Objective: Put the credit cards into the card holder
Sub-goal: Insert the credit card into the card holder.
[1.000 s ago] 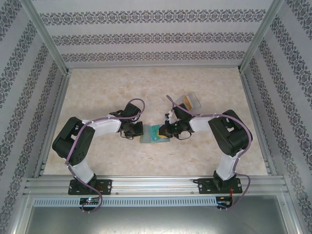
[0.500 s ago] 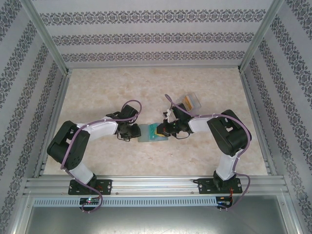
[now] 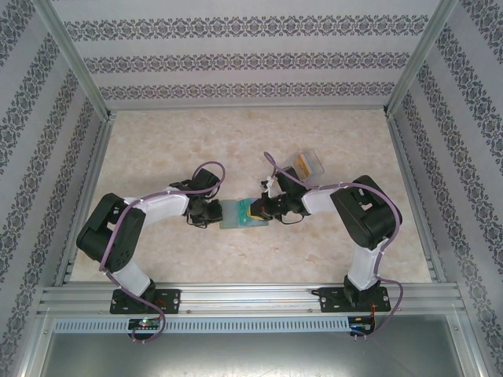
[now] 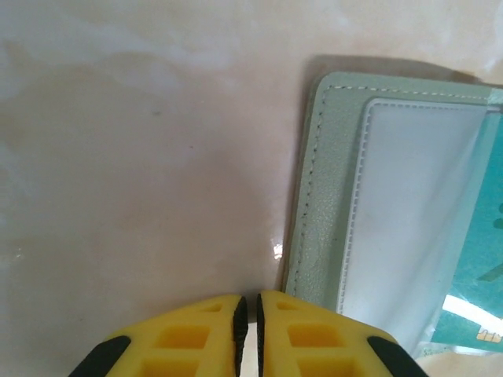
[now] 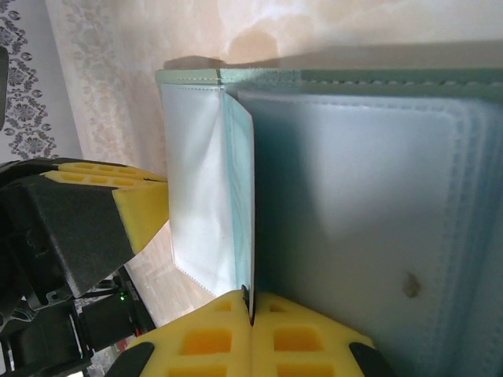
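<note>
Since the card holder point(image 3: 234, 214) lay opened flat on the table point(image 3: 173, 149) between the two arms, inner face up, its pockets were reachable from both sides. Right gripper point(image 5: 251, 300) had its jaws closed tight on the edge of the teal card point(image 5: 240, 188), holding it edge-up at the mouth of the clear sleeve point(image 4: 409, 196). That read as mid-insertion: in the left wrist view the card sat partly under the sleeve, not seated. Left gripper point(image 4: 248, 305) had its jaws open to a narrow gap with nothing between them, tips at the holder's outer edge near a corner. Likely a stop so the holder wouldn't slide away from the push, but I couldn't tell if it touched the leather or sat just beside it. The orange-yellow card point(image 3: 301, 164) appeared as an orange patch in the clear case point(image 3: 312, 162), behind the right arm and well apart from the holder. Probably parked there and not yet loaded, too small to confirm. Obstructions: the floppy sleeve film bowed up and could catch the card's corner. The holder's other leaf of stacked pockets sat right against the card, leaving little room to tilt. Both grippers crowded the holder, so the left tips were in the path if the card overshot.
</note>
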Controlling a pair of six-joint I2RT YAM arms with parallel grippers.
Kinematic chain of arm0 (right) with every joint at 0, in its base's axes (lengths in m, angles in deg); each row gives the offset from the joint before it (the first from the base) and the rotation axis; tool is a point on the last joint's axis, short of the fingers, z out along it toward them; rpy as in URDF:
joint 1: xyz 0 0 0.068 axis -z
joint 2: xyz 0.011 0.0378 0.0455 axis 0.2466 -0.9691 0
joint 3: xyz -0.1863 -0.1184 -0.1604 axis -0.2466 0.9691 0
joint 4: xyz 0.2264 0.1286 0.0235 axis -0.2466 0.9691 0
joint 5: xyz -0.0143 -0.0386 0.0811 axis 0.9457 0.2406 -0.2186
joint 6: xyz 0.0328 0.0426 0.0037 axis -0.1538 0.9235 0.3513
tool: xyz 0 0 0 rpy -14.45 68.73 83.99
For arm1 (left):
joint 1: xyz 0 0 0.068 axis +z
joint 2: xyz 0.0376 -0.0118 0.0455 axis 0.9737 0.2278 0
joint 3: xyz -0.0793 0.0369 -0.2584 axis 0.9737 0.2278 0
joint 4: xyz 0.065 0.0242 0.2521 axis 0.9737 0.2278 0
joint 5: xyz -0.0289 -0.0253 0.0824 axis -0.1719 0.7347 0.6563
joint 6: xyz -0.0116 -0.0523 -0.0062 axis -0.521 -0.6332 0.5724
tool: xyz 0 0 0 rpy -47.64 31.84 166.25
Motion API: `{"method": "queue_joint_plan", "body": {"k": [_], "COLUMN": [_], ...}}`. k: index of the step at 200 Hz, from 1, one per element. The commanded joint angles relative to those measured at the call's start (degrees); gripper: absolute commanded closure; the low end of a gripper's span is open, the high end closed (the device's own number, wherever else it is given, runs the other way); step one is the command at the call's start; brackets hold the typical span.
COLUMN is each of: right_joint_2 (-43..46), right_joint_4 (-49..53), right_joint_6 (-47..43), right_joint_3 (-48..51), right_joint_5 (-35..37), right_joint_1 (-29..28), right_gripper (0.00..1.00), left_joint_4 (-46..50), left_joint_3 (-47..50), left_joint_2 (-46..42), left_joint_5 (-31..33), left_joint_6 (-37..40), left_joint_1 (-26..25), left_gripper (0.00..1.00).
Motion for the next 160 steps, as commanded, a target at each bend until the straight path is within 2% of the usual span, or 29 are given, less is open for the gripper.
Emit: {"method": "queue_joint_plan", "body": {"k": [1,27,61,119,160], "right_joint_2": [-1.9,-1.5,1.4,4.8,6.4], "right_joint_4": [-1.4,-0.7,6.2,15.3,21.1], "right_joint_6": [1.6,1.1,-2.9,-6.8,-9.0], "right_joint_3": [-0.1,-0.2,-0.6,-2.4,-4.5], "right_joint_5": [-0.2,0.0,4.3,10.6,15.5], "right_joint_1": [-0.8,-0.6,0.3,-0.2,-0.7], "right_gripper": [0.98,0.82,0.68,0.62,0.62], "left_joint_4": [-3.2,-0.7,-0.2,0.3,0.1], "left_joint_3": [0.5,-0.5,-0.5,-1.0,-1.2], "left_joint_2": [5.5,5.9,6.3,6.8,7.2], "left_joint_5": [-0.4,1.7,2.3,2.4,2.0], "left_joint_6": [-0.4,0.1,0.2,0.4,0.6], "left_joint_1": [-0.6,-0.6,-0.6,-0.6,-0.6], "left_gripper": [0.87,0.9,0.95,0.97,0.97]}}
